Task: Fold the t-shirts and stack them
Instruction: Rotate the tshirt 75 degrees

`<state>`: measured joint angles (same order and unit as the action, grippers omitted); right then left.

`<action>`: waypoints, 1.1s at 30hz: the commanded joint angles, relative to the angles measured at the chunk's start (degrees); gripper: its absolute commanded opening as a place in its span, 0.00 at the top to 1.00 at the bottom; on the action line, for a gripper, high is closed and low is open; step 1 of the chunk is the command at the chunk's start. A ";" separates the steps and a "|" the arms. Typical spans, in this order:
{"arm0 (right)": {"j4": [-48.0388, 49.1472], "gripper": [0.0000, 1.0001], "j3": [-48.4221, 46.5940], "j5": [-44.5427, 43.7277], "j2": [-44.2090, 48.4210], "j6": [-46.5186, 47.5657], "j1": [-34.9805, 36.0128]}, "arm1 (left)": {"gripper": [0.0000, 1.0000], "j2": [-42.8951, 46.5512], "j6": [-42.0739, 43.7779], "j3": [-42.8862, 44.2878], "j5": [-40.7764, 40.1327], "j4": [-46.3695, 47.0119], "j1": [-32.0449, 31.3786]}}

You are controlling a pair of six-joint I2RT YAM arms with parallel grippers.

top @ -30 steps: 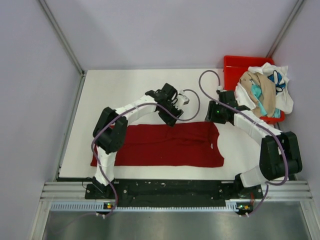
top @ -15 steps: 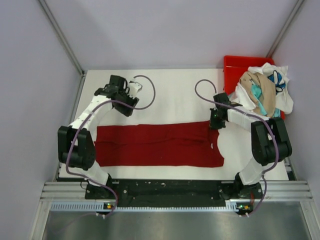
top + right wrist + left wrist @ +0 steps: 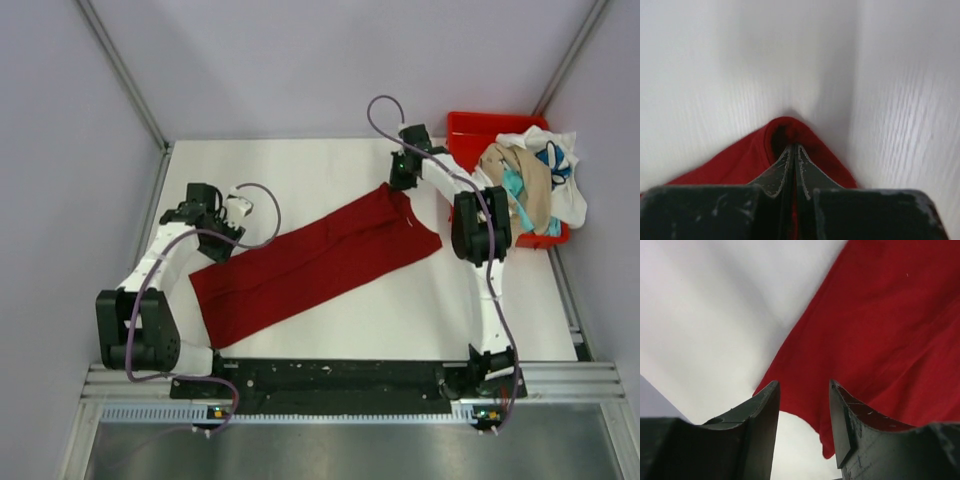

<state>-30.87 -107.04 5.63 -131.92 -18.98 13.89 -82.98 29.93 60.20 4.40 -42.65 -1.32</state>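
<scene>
While the right gripper (image 3: pixel 396 183) has its fingers pressed together on a small fold at the far right corner of the red shirt (image 3: pixel 315 260), the left gripper (image 3: pixel 215 225) hangs with its fingers spread. It holds nothing and is well above the table (image 3: pixel 300 170), near the shirt's left end. The shirt lies as a long band on the table, slanted from the near left to the far right. The other shirts (image 3: pixel 525 185) are heaped in and over the bin (image 3: pixel 462 125) at the far right, well apart from the work. I judge that the step in hand is to lay the band straight before the next fold, so the task is in its early part. To do it well, the left gripper should come down on the left corner that shows between its fingers in the wrist view. It should take the cloth through all its layers, not only the top one. The right gripper holds very little cloth, so a hard pull could make it slip out. Both arms should move together and slowly, with the band only lightly stretched. It is better to drag the shirt low over the table than to lift it high, because the folded layers may open. I cannot tell how many layers the right gripper holds.
</scene>
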 commanded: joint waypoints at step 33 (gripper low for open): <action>-9.36 1.00 -3.96 -5.99 -2.86 4.75 -2.37 | 0.56 19.43 17.61 -19.18 14.80 -14.71 0.18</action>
<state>-36.10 -91.39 -0.58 -121.01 -15.42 13.39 -69.28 42.83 35.51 -0.10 -41.12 -1.10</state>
